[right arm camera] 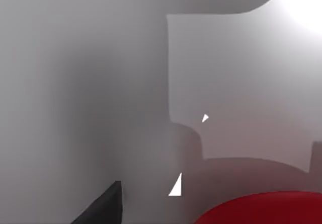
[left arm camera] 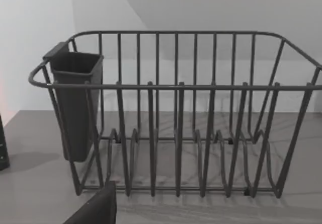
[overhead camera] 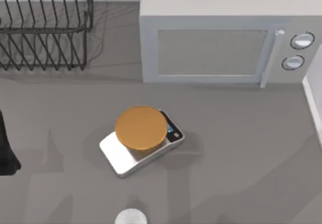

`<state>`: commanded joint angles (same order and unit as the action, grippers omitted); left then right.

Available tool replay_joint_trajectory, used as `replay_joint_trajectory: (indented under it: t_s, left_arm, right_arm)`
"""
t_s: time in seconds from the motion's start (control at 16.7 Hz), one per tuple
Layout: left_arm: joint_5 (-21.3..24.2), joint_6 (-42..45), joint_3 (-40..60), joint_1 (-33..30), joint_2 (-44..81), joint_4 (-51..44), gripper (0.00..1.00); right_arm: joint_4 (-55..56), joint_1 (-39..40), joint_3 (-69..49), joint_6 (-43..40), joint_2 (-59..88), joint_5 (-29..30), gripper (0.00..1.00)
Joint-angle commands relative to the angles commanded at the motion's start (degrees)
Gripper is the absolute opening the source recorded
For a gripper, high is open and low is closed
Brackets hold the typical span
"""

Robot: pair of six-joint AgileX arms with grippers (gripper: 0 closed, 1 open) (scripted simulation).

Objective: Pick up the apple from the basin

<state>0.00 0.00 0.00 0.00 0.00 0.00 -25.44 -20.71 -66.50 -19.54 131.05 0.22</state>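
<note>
Right wrist view: apple (right arm camera: 261,210) seen as a dark red, glossy curve cut off at the frame edge, lying close ahead of the right gripper's jaws and a little to one side of them; one dark finger (right arm camera: 103,206) in sight, its partner out of frame, so whether released or clenched cannot be told; no grasp on the fruit visible. Pale grey curved walls of the basin (right arm camera: 100,83) close around, so the fruit judged to sit down inside it, near its floor. Roundish fruit, no long axis to line up with; approach likely a matter of centring the jaws over the red curve before closing. Right arm judged far the nearer of the two.

Left arm parked at the left edge of the top view, seen as a dark shape (overhead camera: 6,151); its wrist camera faces a wire dish rack (left arm camera: 176,113) with a dark cutlery cup (left arm camera: 75,103); jaw state likewise cannot be told.

Top view: kitchen scale (overhead camera: 143,148) carrying a flat orange disc (overhead camera: 141,128), a microwave (overhead camera: 226,38) behind; a white round thing (overhead camera: 131,217) cut off at the near edge, hard to make out.

Hidden: most of the fruit, its contact with the basin floor, the gap between fruit and jaws.
</note>
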Motion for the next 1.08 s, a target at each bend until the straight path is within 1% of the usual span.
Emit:
replay_joint_trajectory:
  t_s: [0.48, 0.54, 0.96, 1.02, 1.08]
  left_arm:
    - [0.0, 0.0, 0.0, 0.0, 0.0, 0.0, 1.0]
    - [0.0, 0.0, 0.0, 0.0, 0.0, 0.0, 1.0]
    - [0.0, 0.0, 0.0, 0.0, 0.0, 0.0, 1.0]
    - [0.0, 0.0, 0.0, 0.0, 0.0, 0.0, 1.0]
    - [0.0, 0.0, 0.0, 0.0, 0.0, 0.0, 1.0]
  right_arm:
    - [0.0, 0.0, 0.0, 0.0, 0.0, 0.0, 0.02]
    - [0.0, 0.0, 0.0, 0.0, 0.0, 0.0, 0.0]
    - [0.0, 0.0, 0.0, 0.0, 0.0, 0.0, 0.0]
    - [-2.9, 0.1, -1.1, 0.6, -4.6, -1.0, 0.0]
    - [-3.0, 0.1, -1.3, 0.6, -4.7, -1.0, 0.0]
